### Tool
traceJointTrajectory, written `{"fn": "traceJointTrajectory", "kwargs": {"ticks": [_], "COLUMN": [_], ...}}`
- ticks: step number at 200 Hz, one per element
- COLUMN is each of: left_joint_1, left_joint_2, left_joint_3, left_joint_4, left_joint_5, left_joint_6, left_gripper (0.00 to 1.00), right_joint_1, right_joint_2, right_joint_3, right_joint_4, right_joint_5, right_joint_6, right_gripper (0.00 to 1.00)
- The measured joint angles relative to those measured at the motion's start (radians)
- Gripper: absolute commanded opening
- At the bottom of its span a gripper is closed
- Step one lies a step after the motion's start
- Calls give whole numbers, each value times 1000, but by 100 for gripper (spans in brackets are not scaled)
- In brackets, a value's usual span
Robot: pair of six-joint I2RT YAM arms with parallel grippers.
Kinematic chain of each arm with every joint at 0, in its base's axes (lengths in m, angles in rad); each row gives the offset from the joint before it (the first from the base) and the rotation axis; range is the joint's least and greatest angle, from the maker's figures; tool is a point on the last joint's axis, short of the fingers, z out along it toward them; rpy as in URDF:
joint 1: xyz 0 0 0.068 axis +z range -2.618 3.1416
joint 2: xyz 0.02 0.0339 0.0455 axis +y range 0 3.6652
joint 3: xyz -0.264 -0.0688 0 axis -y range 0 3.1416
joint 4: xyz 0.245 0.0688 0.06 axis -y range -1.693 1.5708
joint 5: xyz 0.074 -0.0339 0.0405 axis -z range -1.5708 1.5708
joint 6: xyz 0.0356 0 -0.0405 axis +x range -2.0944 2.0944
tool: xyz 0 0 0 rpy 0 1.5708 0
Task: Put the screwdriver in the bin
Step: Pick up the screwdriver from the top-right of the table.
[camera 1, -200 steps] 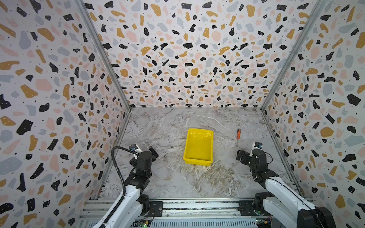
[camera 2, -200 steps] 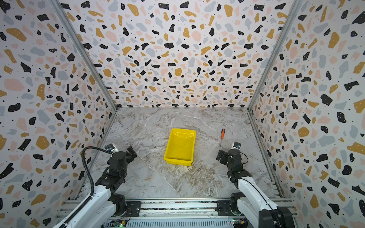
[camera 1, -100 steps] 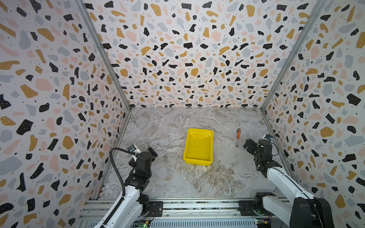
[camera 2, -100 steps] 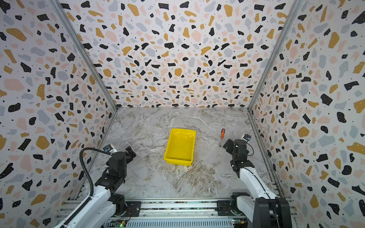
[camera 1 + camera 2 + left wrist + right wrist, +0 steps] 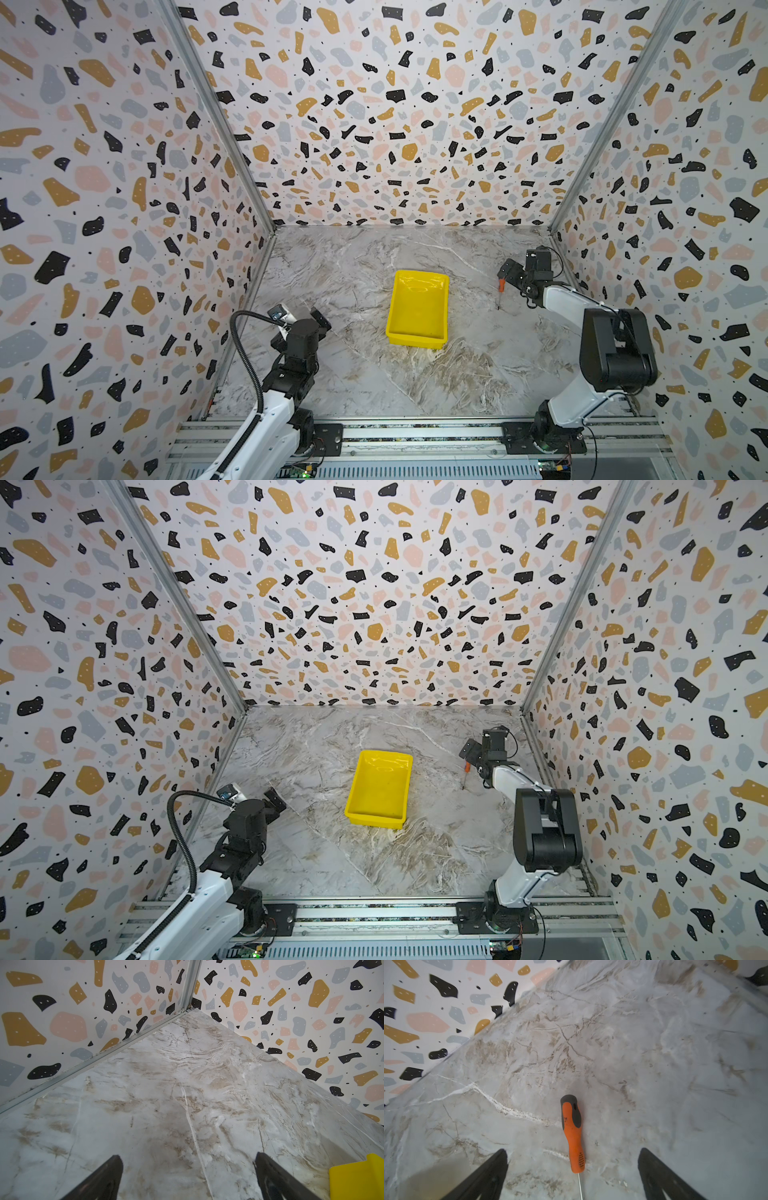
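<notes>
The screwdriver (image 5: pixel 501 286), orange-handled with a thin metal shaft, lies flat on the marbled table (image 5: pixel 353 291), right of centre in both top views. The right gripper (image 5: pixel 572 1150) is above it, jaws spread wide, neither touching. The glossy yellow bin (image 5: pixel 415 341) sits centre-frame, well apart. At lower left, the left gripper (image 5: pixel 187 1155) is also spread.

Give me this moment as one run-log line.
stage: reach | right gripper: open above screwdriver handle, no grip | screwdriver: lying on table, outside bin | bin: empty | left gripper: open, empty
</notes>
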Motion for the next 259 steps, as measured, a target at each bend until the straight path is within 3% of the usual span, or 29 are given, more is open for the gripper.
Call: {"fn": "traceJointTrajectory", "kwargs": {"ticks": [16, 49, 79, 116, 147, 213, 259], "left_joint_1": [0, 0, 0, 0, 0, 0, 0], "left_joint_2": [0, 2, 16, 54, 65, 72, 95], "left_joint_3": [0, -18, -53, -58, -58, -58, -58], "left_joint_4": [3, 30, 111, 192, 209, 210, 211], "left_joint_5": [0, 20, 153, 294, 315, 315, 311], "left_joint_6": [0, 4, 47, 87, 97, 98, 98], "left_gripper": [100, 100, 100, 100, 100, 100, 100], "right_joint_1": [0, 2, 10, 34, 52, 54, 54], "right_joint_2": [65, 164, 223, 266, 266, 272, 288], "right_joint_3": [56, 143, 201, 245, 253, 253, 252], "right_joint_4": [-40, -111, -152, -183, -196, -193, -182], "right_joint_5": [-16, -50, -48, -18, 32, 59, 61], "right_joint_6": [-8, -35, -53, -66, -68, -69, -69], "right_gripper": [100, 91, 74, 73, 71, 48, 38]}}
